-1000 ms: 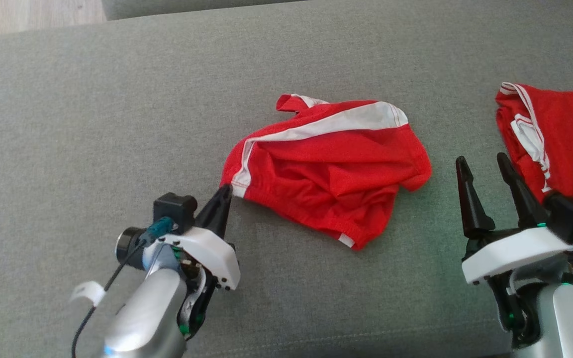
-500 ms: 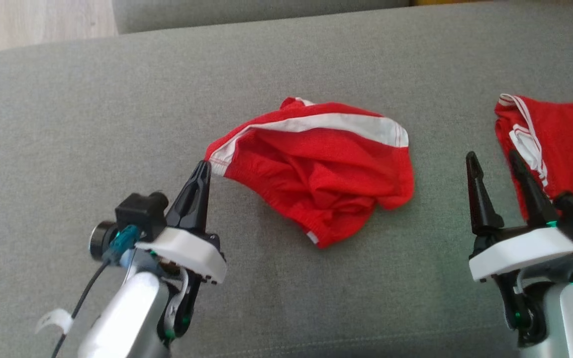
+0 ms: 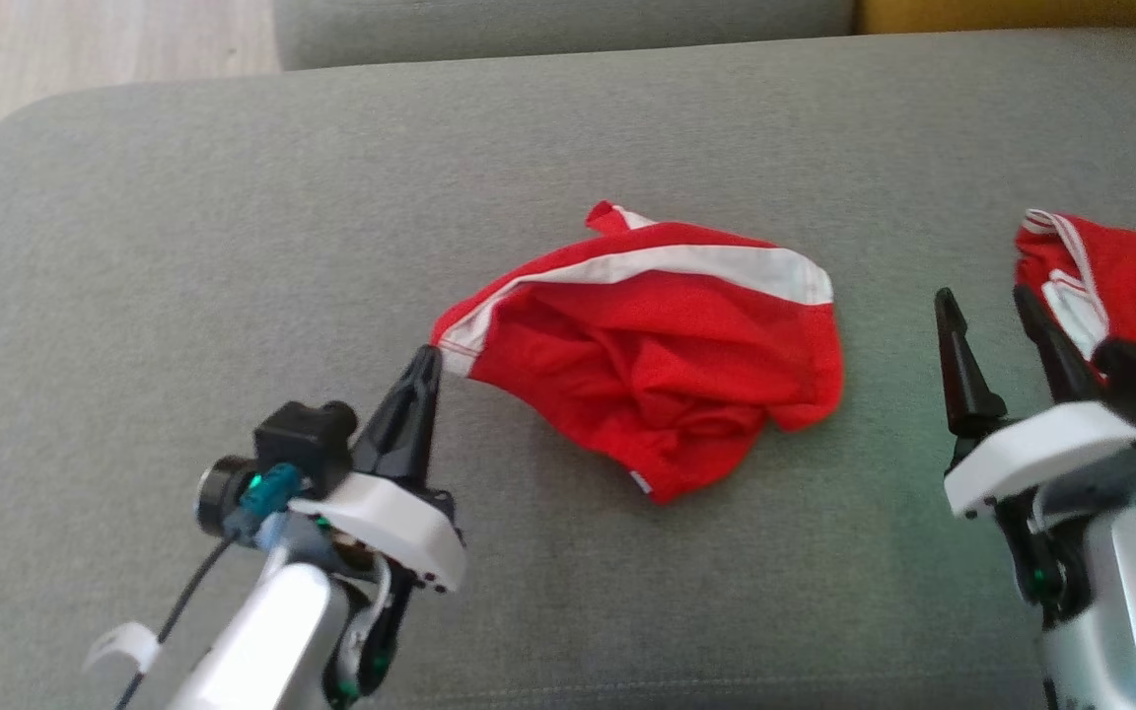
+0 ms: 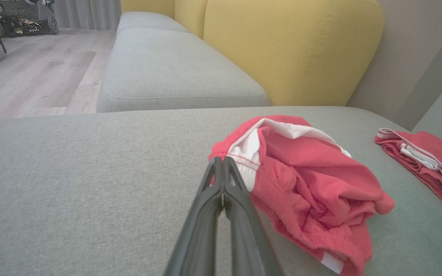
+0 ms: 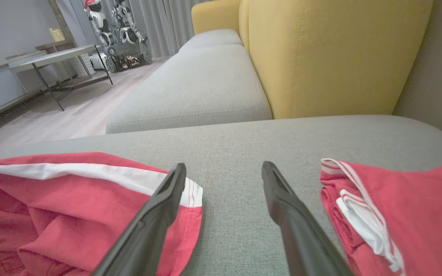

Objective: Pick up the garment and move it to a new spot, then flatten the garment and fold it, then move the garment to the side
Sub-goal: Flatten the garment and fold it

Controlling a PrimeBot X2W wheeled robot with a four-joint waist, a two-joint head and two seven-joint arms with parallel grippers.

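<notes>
While the left gripper (image 3: 427, 355) pinches the white-trimmed corner of the crumpled red shorts (image 3: 667, 365) mid-cushion on the grey sofa (image 3: 233, 247), the right gripper (image 3: 982, 296) stands wide, empty, between them and a folded red garment (image 3: 1135, 291)

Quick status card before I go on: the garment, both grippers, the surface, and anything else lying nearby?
garment: crumpled red shorts with a white band, bunched up, not flattened
left gripper: jaws shut on the shorts' white-edged corner
right gripper: jaws open, holding nothing, to the right of the shorts
surface: grey sofa seat
nearby: folded red garment at the robot's right, apart from the shorts
fold: not yet done
</notes>
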